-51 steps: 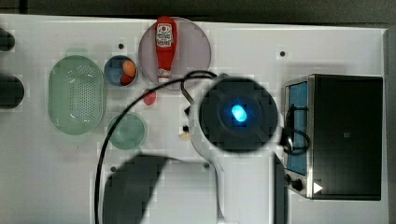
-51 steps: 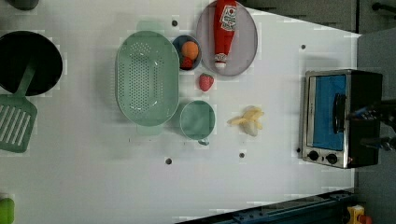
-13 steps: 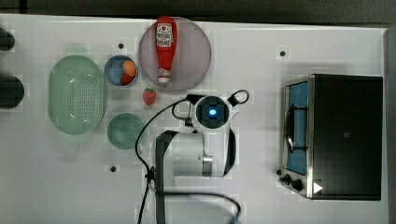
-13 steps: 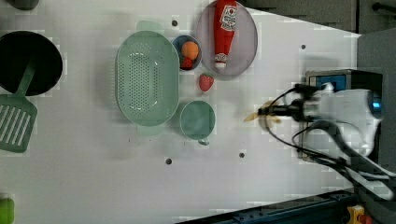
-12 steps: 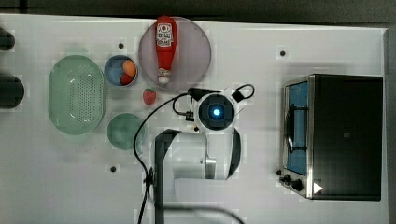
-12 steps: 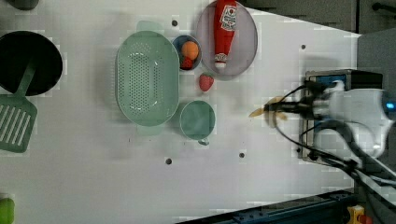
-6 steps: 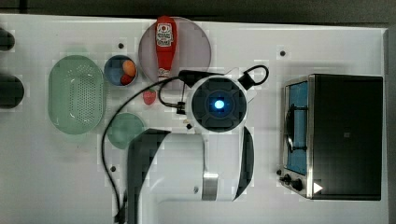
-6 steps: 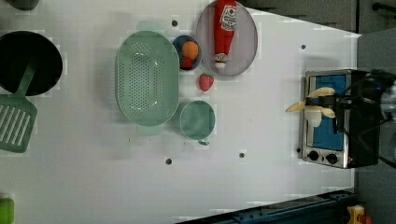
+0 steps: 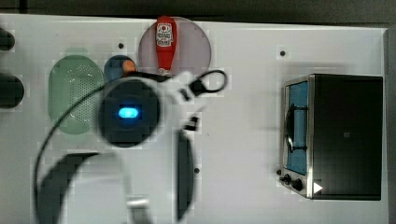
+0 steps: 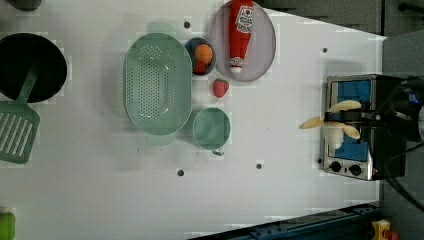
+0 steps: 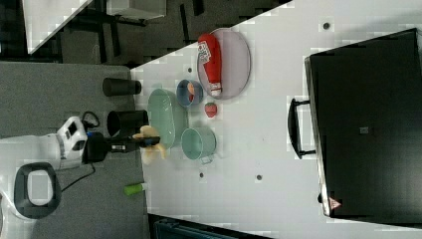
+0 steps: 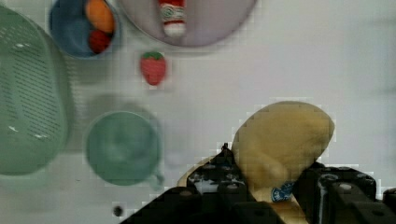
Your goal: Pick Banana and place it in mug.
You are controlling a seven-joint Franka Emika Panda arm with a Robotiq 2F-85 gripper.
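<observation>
The pale yellow banana (image 12: 281, 138) hangs in the air well above the white table, and my gripper (image 12: 273, 181) is shut on it, one black finger on each side. From the left view, the banana (image 10: 331, 123) and gripper (image 10: 338, 118) appear in front of the toaster oven. The right view places the banana (image 11: 150, 143) beside the colander's edge. The teal-green mug (image 10: 211, 128) stands upright on the table with nothing in it, and in the wrist view the mug (image 12: 122, 148) lies off to one side of the banana. My arm (image 9: 128, 112) covers the mug in the top view.
A pale-green colander (image 10: 157, 83) sits beside the mug, with a blue bowl (image 10: 200, 56) holding small fruit and a red strawberry (image 10: 220, 88) close by. A ketchup bottle (image 10: 240, 27) lies on a grey plate. A toaster oven (image 9: 334, 135) stands at the top view's right.
My arm has carried the banana toward the top view's left, over the mug area, and has come down a little. The grip on the banana has held.
</observation>
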